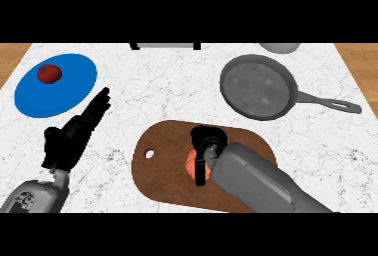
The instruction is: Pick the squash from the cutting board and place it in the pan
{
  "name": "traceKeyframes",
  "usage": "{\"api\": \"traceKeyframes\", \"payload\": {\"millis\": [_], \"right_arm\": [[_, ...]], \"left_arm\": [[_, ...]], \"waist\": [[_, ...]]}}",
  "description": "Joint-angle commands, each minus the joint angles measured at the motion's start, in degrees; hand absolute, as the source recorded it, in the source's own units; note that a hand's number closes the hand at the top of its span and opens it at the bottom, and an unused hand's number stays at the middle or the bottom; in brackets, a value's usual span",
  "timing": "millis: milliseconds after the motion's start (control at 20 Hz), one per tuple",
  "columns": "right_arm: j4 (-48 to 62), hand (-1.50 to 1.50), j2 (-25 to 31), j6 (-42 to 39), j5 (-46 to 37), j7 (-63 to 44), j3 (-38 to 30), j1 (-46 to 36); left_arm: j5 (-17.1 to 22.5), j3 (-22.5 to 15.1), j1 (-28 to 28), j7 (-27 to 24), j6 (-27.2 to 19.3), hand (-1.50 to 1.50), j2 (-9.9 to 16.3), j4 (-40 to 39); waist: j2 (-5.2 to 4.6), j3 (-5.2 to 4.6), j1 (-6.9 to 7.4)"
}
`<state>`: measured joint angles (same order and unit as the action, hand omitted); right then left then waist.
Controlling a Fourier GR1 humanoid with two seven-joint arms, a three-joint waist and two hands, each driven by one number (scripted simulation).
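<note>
An orange squash point(191, 161) lies on the brown cutting board point(166, 175) in the lower middle; only a sliver of it shows beside my right hand point(207, 145). That hand is directly over the squash with its fingers curled down around it, hiding most of it. The grey pan point(256, 86) sits at the upper right, its handle pointing right, with nothing in it. My left hand point(74, 135) rests open at the left, fingers straight and pointing up toward the blue plate.
A blue plate point(74, 95) at the upper left holds a red tomato point(49, 73). A pale bowl point(280, 47) and a dark-framed object point(166, 46) sit at the counter's back edge. Wooden surface borders the marble counter left and right.
</note>
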<state>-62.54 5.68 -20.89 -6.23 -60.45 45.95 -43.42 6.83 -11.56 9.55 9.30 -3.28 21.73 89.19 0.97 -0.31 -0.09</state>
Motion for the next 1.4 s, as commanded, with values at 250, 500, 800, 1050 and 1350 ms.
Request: {"api": "traceKeyframes", "payload": {"millis": [250, 500, 800, 1050, 1350], "right_arm": [[-1.8, 1.50, -1.4, -5.3, -0.9, -4.5, -1.3, 3.5], [-5.3, 1.50, -5.0, 1.8, -10.2, -6.0, -1.7, 3.4], [-11.0, 1.50, -5.6, 25.4, -25.2, -8.3, 6.6, -2.2], [-14.2, 1.50, -5.6, 28.9, -38.0, -13.8, 9.1, -6.4], [-18.3, 1.50, -5.6, 29.3, -50.1, -16.4, 5.8, -9.8]], "left_arm": [[-1.1, 1.2, 2.6, 1.4, 0.8, 0.00, -2.2, -1.8], [-2.8, 1.5, 0.3, 0.6, 1.5, 0.00, -2.8, -0.8], [-2.3, 0.3, -0.4, 0.4, 1.7, 0.00, -2.8, 1.0], [-1.6, 2.4, 2.0, 3.5, 1.8, 0.00, -1.6, 0.9], [-2.7, 2.1, -0.8, 1.0, 1.5, 0.00, -2.3, 0.9]], "waist": [[-0.91, 0.29, -0.22], [-0.88, 0.30, 0.01], [-0.32, 0.29, 1.34], [-0.10, 0.30, 0.09], [-0.44, 0.30, -0.08]]}}
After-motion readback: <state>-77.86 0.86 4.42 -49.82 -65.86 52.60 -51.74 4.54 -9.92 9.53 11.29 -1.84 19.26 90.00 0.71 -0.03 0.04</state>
